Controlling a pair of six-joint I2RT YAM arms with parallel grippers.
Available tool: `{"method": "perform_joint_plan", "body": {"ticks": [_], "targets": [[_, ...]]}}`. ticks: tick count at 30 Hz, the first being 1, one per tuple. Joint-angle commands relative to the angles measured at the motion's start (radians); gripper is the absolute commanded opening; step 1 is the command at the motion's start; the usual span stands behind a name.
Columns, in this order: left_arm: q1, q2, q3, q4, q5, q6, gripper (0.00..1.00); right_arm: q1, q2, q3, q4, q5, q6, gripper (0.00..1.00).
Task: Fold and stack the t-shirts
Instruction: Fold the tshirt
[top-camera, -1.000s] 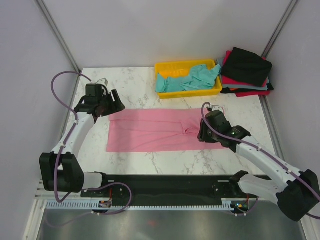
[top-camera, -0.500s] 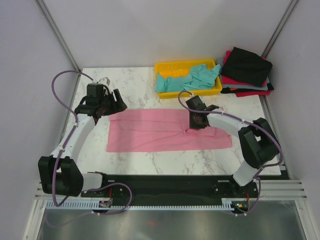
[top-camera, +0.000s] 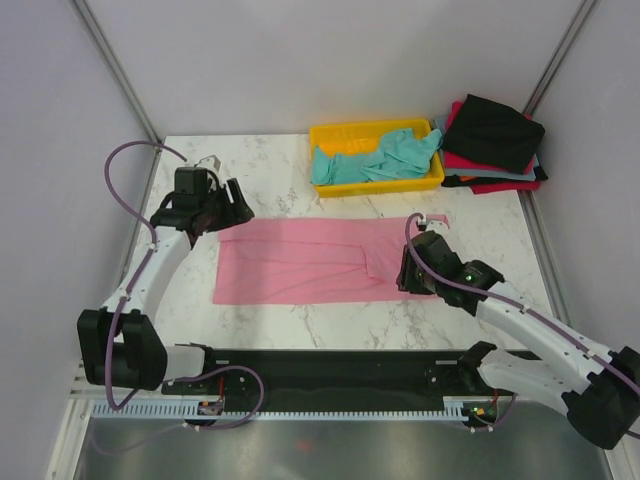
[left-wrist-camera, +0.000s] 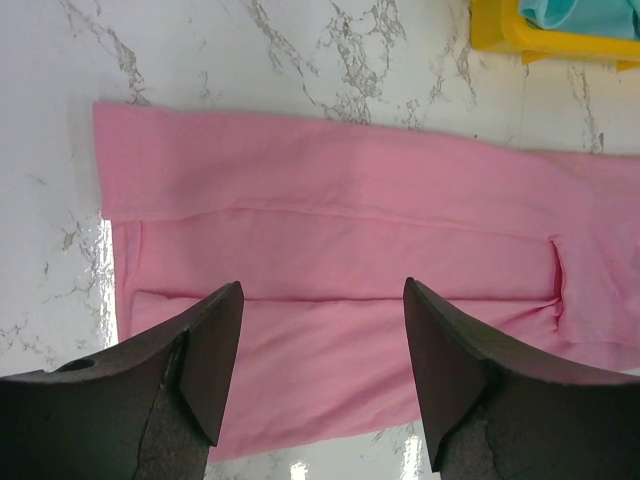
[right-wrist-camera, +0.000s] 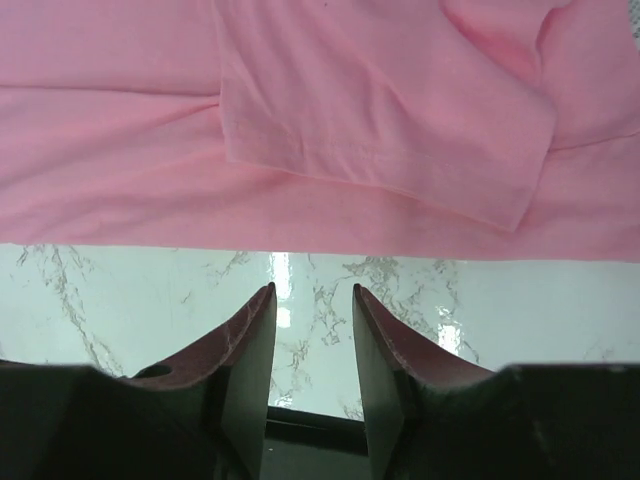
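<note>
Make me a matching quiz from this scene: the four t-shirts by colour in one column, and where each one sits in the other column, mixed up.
Column one:
1. pink t-shirt
2. teal t-shirt
3. black t-shirt
4. red t-shirt

Column two:
A. uppermost at the far right corner of the table
B. heaped in the yellow tray
C. lying flat mid-table
D. beneath the black one

Pairs: 1-C, 2-B, 3-A, 4-D

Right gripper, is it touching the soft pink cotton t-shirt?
Apart. The right wrist view shows bare white marble table between the right gripper and the near edge of the soft pink cotton t-shirt.
</note>
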Motion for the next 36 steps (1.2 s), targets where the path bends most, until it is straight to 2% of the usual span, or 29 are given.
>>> {"method": "perform_joint_plan", "body": {"ticks": [1,4,7,9,12,16,21,24,27,32,36], "targets": [[-0.014,0.035,0.036,0.005,0.004,0.009,0.73,-0.008,0.044,0.077,-0.040,0.088,-0.010,0.45],[-0.056,0.103,0.052,-0.012,0.003,0.011,0.73,-0.082,0.205,0.152,0.012,0.060,-0.081,0.45],[-0.098,0.214,0.097,-0.061,-0.020,-0.002,0.73,-0.187,0.407,0.215,0.094,0.023,-0.125,0.46],[-0.112,0.315,0.138,-0.086,-0.025,-0.020,0.73,-0.211,0.489,0.272,0.121,0.014,-0.138,0.48],[-0.141,0.453,0.196,-0.155,-0.043,-0.022,0.71,-0.232,0.638,0.326,0.170,0.001,-0.167,0.49],[-0.170,0.545,0.220,-0.227,-0.109,-0.026,0.71,-0.232,0.829,0.408,0.185,-0.038,-0.194,0.50],[-0.176,0.637,0.234,-0.307,-0.138,-0.034,0.72,-0.226,0.936,0.510,0.194,-0.166,-0.213,0.52],[-0.201,0.599,0.180,-0.321,-0.135,-0.046,0.71,-0.211,0.969,0.562,0.191,-0.183,-0.224,0.54],[-0.267,0.481,0.078,-0.321,-0.094,-0.112,0.72,-0.200,1.029,0.651,0.177,-0.200,-0.240,0.55],[-0.441,0.271,-0.119,-0.250,0.058,-0.291,0.72,-0.137,1.201,0.870,0.153,-0.301,-0.285,0.55],[-0.592,0.115,-0.271,-0.203,0.066,-0.434,0.72,-0.050,1.324,1.025,0.133,-0.367,-0.317,0.56]]}}
